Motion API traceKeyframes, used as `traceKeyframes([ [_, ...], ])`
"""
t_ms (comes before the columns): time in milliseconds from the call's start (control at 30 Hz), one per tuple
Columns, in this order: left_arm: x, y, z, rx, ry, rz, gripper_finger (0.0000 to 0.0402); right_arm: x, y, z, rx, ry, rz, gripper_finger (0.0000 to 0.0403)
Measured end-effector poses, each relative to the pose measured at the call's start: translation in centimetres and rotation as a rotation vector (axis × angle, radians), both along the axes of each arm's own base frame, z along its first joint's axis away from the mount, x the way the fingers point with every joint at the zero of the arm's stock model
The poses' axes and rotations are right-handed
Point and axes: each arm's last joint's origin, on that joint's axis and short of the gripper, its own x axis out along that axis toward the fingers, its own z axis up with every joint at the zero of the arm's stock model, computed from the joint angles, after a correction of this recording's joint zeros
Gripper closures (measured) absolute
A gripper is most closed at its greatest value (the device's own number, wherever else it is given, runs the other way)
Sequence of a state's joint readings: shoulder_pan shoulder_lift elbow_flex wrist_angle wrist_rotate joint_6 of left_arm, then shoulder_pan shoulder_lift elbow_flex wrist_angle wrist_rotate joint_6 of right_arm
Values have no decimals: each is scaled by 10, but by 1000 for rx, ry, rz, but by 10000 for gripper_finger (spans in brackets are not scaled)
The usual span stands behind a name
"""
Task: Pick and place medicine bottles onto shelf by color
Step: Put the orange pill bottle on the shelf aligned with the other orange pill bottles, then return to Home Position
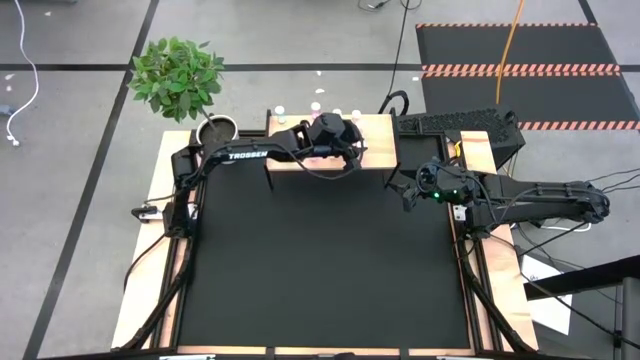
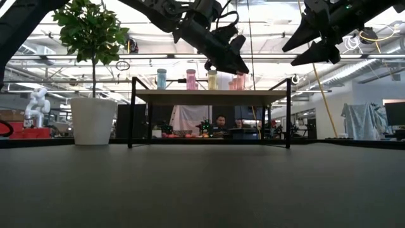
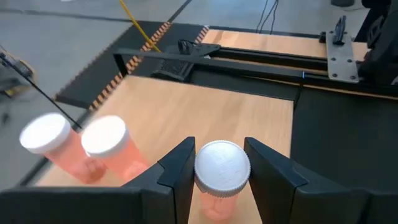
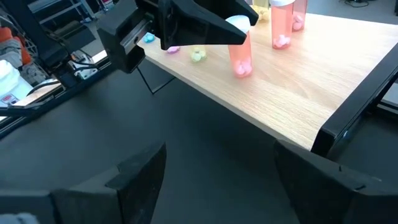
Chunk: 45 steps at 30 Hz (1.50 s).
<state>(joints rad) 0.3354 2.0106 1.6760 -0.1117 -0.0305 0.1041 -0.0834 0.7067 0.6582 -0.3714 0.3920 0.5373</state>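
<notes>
Black matting is seen covering the table, with the light wood shelf set along its far edge and a white plant pot beside the shelf's left end. The left arm is extended over the shelf top; the left gripper is closed around a pink medicine bottle with a white cap, which stands upright on the shelf surface near the front edge. Two further pink bottles are noted standing close together just beside it. A teal bottle, a pink one and a yellow one are seen in a row further along the shelf. The right gripper is held above the mat near the shelf's right end, fingers spread wide, nothing held.
</notes>
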Motion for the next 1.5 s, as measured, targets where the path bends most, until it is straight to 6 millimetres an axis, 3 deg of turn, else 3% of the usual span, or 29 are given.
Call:
traceKeyframes([
  [267, 1, 5, -12, -70, 24, 14, 214, 0, 0, 0, -1, 2, 1, 110],
  [400, 1, 5, -11, -64, 18, 11, 174, 0, 0, 0, -1, 2, 1, 110],
  [500, -4, 3, 1, -29, 16, -6, 145, 0, 0, 0, 0, -1, 1, 110],
  [767, -37, -9, 74, 67, -126, -27, 83, -6, 1, 5, -34, -22, 20, 110],
  [967, -100, -31, 152, 112, -268, 5, 78, -13, 3, 12, -124, -27, 119, 123],
  [1100, -139, -37, 175, 136, -281, 35, 118, -24, 4, 21, -152, -104, 162, 188],
  [1200, -161, -35, 163, 116, -262, 61, 173, -33, 5, 29, -201, -167, 241, 273],
  [1333, -182, -38, 113, 24, -257, 42, 260, -43, 8, 37, -333, -211, 406, 384],
  [1500, -219, -60, 56, -40, -330, -46, 360, -57, 11, 42, -496, -229, 492, 383],
])
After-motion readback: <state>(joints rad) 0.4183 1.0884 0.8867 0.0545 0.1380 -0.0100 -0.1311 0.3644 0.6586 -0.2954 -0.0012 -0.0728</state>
